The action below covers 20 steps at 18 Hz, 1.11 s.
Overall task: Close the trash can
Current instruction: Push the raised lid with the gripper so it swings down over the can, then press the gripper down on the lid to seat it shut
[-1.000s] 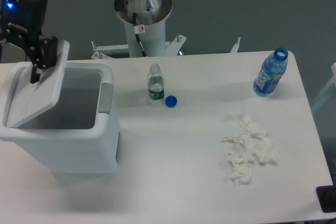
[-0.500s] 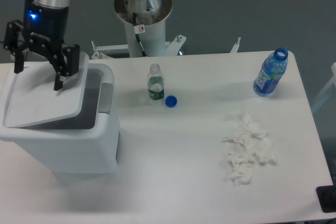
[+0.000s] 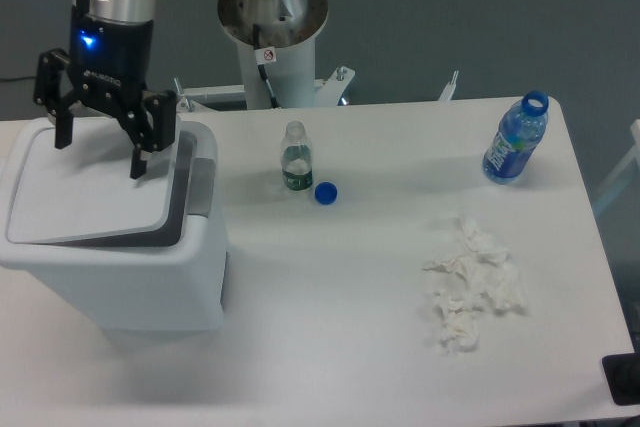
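Observation:
The trash can (image 3: pixel 150 282) is the large white bin at the left of the table. Its flat white lid (image 3: pixel 85 187) lies almost flat over the opening, with a dark sliver of the inside showing along the right and front edges. The grey latch strip (image 3: pixel 201 187) runs along its right rim. My gripper (image 3: pixel 100 155) hangs just above the lid's far part, open, its two black fingers (image 3: pixel 139 152) spread wide with nothing held between them.
A small clear bottle (image 3: pixel 295 158) stands uncapped mid-table with its blue cap (image 3: pixel 325 192) beside it. A blue bottle (image 3: pixel 515 139) stands at the far right. Crumpled white tissues (image 3: pixel 470 287) lie at the right front. The robot's base (image 3: pixel 272 32) rises behind the table.
The lid has swung down from steeply tilted to nearly flat. My gripper has moved rightward over the bin, following the lid.

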### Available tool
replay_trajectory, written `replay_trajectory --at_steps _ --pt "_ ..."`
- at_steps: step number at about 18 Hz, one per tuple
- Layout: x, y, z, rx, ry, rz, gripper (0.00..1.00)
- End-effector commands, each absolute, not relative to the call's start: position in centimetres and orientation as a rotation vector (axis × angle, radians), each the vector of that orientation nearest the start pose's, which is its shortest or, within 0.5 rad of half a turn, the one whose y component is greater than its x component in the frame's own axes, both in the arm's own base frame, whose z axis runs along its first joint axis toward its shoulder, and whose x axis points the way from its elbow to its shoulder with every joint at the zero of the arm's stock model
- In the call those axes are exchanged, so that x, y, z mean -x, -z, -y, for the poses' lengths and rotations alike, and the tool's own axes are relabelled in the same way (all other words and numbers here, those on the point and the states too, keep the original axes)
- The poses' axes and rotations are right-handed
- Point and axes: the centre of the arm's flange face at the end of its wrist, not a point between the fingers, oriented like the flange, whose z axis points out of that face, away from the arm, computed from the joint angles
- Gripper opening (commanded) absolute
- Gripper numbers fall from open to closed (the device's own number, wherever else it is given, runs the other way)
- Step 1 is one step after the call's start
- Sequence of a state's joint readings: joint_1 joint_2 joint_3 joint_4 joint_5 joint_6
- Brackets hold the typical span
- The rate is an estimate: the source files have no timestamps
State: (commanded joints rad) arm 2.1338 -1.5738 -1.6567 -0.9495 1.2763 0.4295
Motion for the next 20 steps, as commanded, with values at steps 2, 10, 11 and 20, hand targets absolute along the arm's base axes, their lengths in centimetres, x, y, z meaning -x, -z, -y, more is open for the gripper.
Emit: replay_trajectory --at_steps 2,10,11,20 --pt "14.5 -51.8 -53.2 2.545 0.003 0.069 1.00" --pt "15.2 -51.4 -53.1 2.550 0.002 0.086 1.00" --pt "15.2 -51.3 -53.1 2.552 0.001 0.087 1.00" --pt "15.8 -49.8 -53.9 2.576 0.013 0.073 1.00"
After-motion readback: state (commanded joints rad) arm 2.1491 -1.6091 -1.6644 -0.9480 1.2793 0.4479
